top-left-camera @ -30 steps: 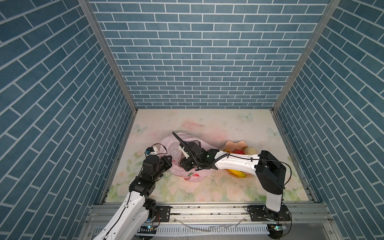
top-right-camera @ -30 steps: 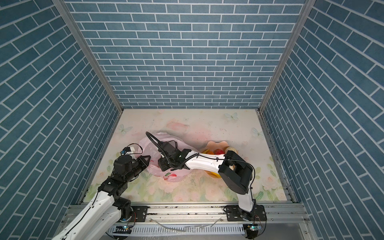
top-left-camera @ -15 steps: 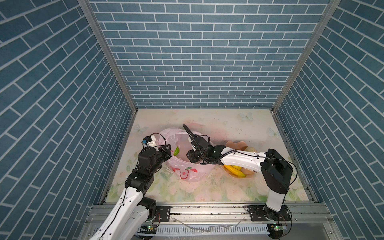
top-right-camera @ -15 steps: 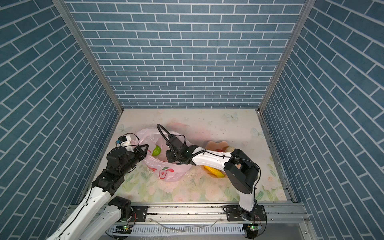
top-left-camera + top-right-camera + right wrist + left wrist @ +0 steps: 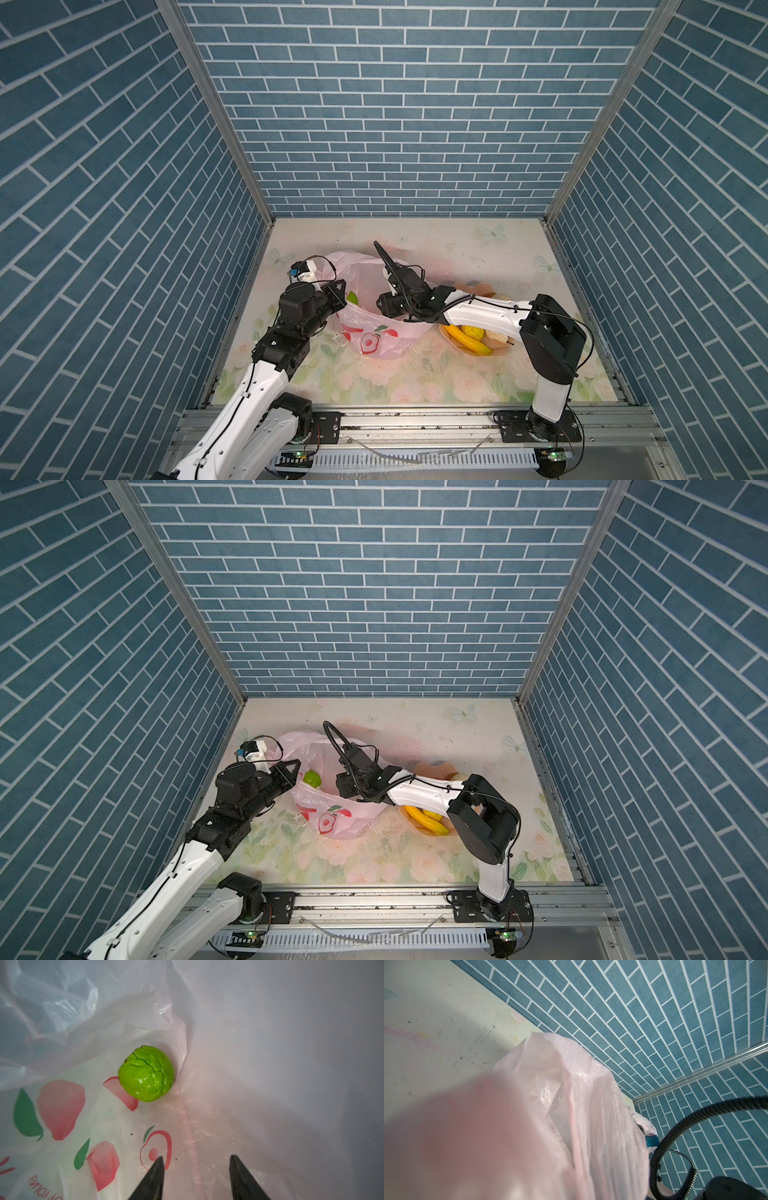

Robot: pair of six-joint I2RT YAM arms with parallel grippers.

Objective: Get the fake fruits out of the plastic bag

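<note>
A tabletop (image 5: 436, 245) printed with pale flowers and butterflies is enclosed on three sides by walls (image 5: 395, 124) papered in a blue brick pattern. Scuffs and dark specks are seen on the print, and a metal rail (image 5: 415, 419) is fixed along the near edge.

Pink lettering (image 5: 41, 1186) is printed on the plastic bag (image 5: 382, 345). In the right wrist view it is seen reversed through the film and cut off by the picture's edge, so it cannot be read whole. Red fruit pictures (image 5: 60, 1109) with green leaves are printed beside it.

The bag is stood left of the table's middle, mouth upward. Its rim is pinched by the left gripper (image 5: 338, 291), which is closed on the film. The right gripper (image 5: 196, 1159) is lowered into the mouth, its tips parted with nothing between them. A green ball (image 5: 146, 1073) lies on the bag's floor ahead of those tips, apart from them. A banana (image 5: 467, 340), a yellow ball (image 5: 473, 331) and a cream fruit (image 5: 496, 336) are held in a pink bowl (image 5: 482, 287) just beside the bag.
</note>
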